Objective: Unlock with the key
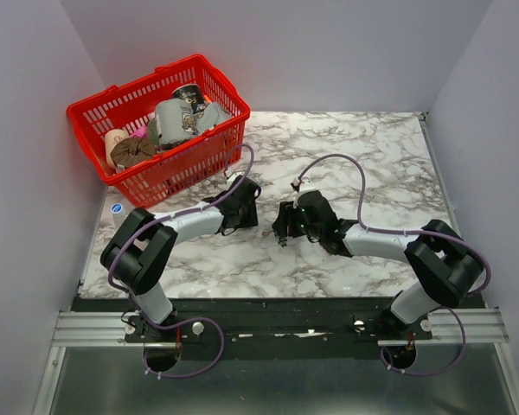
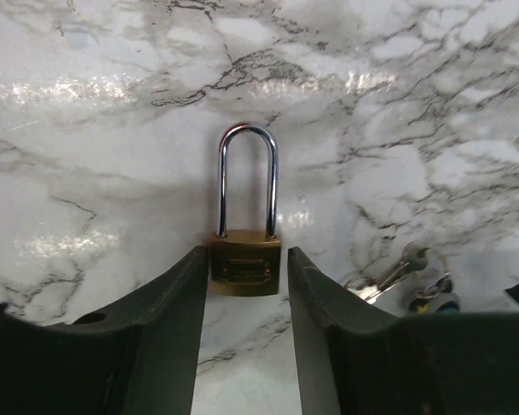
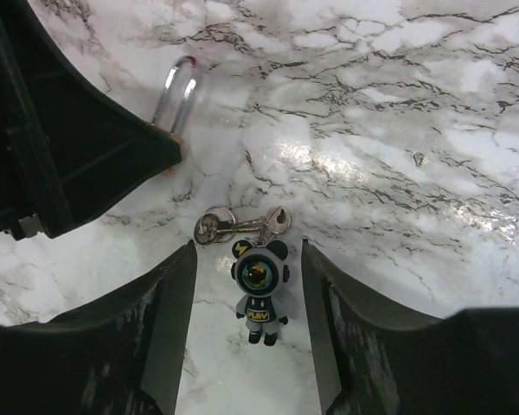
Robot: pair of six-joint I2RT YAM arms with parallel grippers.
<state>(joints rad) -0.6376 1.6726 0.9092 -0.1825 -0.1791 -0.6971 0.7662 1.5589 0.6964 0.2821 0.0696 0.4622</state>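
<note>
Lab robot cell: marble tabletop (image 1: 389, 156), plain enclosure walls (image 1: 329, 43).

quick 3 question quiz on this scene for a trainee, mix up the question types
1. True or false: the brass padlock sits between the fingers of the left gripper.
2. Multiple choice: the keys are
A) pushed into the keyhole
B) lying on the marble table, just ahead of the right gripper, whose fingers stand apart
C) clamped in the left gripper
3. Short answer: what shares the ring with the keys?

Key: 1 true; 2 B; 3 a small figure charm, lying between the right fingers.
</note>
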